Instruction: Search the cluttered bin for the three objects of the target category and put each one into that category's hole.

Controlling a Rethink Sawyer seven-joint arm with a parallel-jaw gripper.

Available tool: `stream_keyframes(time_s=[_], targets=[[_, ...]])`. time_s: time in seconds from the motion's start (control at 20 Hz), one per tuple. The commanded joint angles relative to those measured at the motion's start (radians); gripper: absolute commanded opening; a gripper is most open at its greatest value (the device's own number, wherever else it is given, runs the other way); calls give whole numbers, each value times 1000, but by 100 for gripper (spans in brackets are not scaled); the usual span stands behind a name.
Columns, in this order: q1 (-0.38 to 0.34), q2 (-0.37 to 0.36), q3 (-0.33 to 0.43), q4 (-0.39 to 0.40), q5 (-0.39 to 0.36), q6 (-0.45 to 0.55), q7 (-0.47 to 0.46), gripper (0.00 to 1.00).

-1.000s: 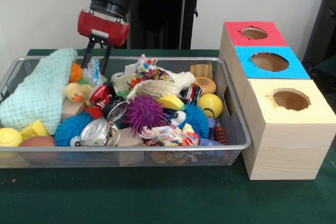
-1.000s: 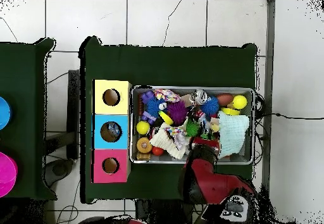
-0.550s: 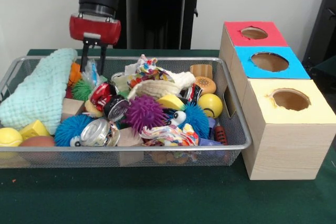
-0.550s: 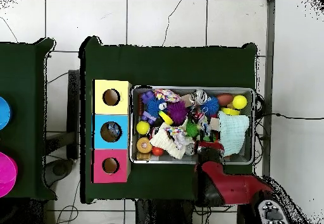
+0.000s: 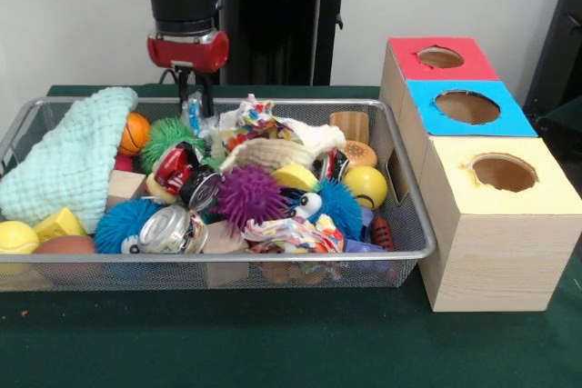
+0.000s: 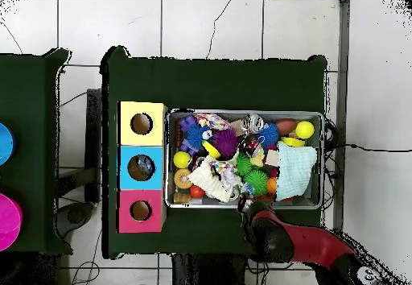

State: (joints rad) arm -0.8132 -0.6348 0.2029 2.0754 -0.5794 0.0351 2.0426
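Far left in the wire bin (image 5: pixel 400 190): mint washcloth (image 5: pixel 68 156), with orange ball (image 5: pixel 134 132) and green spiky ball (image 5: pixel 166 136) beside it. Above the far rim, gripper (image 5: pixel 194 90) hanging low, fingers partly open, apparently pinching a clear crinkly wrapper (image 5: pixel 193 115); hard to confirm. Mid-bin: purple spiky ball (image 5: pixel 249 195), crushed can (image 5: pixel 167 229). Right on the worktop (image 5: pixel 273 343): red, blue and yellow boxes with holes (image 5: pixel 502 171). Target category unclear; something already in the blue box, so probably fewer than three picks remaining.
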Motion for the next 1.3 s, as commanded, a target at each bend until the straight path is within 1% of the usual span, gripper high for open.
stream_keyframes(time_s=[0.05, 0.15, 0.2, 0.25, 0.3, 0.35, 0.4, 0.45, 0.5, 0.65, 0.75, 0.8, 0.85, 0.9, 1.05, 1.15, 1.2, 1.3], targets=[[87, -138, 124, 68, 19, 65, 39, 0], [148, -167, 59, 45, -16, 25, 48, 0], [174, -183, 37, 40, -29, 1, 51, 0], [182, -191, 29, 38, -38, -12, 48, 0], [211, -206, 4, 35, -47, -34, 52, 0], [220, -219, -5, 35, -51, -39, 51, 0], [248, -254, -29, 35, -56, -43, 49, 0], [260, -270, -41, 32, -59, -43, 47, 0], [290, -289, -72, 21, -65, -45, 46, 0], [311, -316, -91, 17, -68, -38, 46, 0], [294, -342, -63, 31, -62, -20, 40, 0], [257, -376, -12, 50, -48, 14, 24, 0], [242, -392, 9, 60, -40, 28, 17, 0], [198, -433, 69, 81, -14, 68, -10, 0], [149, -483, 137, 104, 23, 123, -49, 0], [97, -532, 207, 134, 68, 169, -87, 0], [57, -563, 260, 157, 107, 196, -113, 0], [-2, -597, 342, 189, 163, 225, -138, 0]])
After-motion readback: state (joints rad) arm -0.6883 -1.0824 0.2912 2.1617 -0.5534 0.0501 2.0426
